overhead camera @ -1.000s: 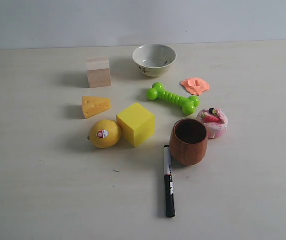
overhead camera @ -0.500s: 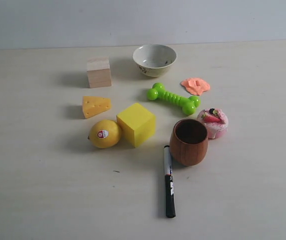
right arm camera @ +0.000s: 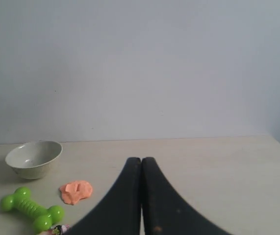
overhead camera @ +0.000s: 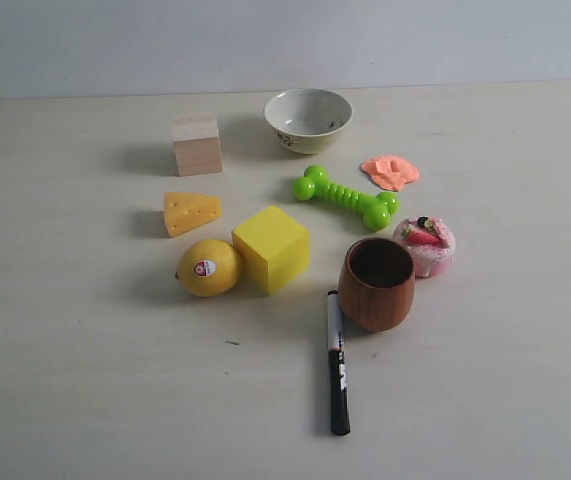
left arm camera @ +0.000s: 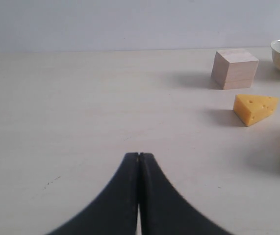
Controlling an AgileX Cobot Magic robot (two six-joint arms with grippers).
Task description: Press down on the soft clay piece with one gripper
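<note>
The soft clay piece [overhead camera: 390, 171] is a flat salmon-orange blob lying on the table between the bowl and the cupcake toy, just behind the green bone's right end. The right wrist view also shows the clay [right arm camera: 76, 191], off to one side of my right gripper [right arm camera: 140, 159], which is shut with nothing in it and well apart from the clay. My left gripper [left arm camera: 139, 154] is shut and empty over bare table, far from the clay. Neither gripper appears in the exterior view.
Around the clay stand a white bowl [overhead camera: 308, 119], a green bone toy [overhead camera: 345, 197], a pink cupcake toy [overhead camera: 425, 245] and a wooden cup [overhead camera: 377, 283]. Further left are a wood block [overhead camera: 196, 143], cheese wedge [overhead camera: 191, 212], lemon [overhead camera: 209, 267] and yellow cube [overhead camera: 271, 248]. A black marker [overhead camera: 337, 364] lies in front.
</note>
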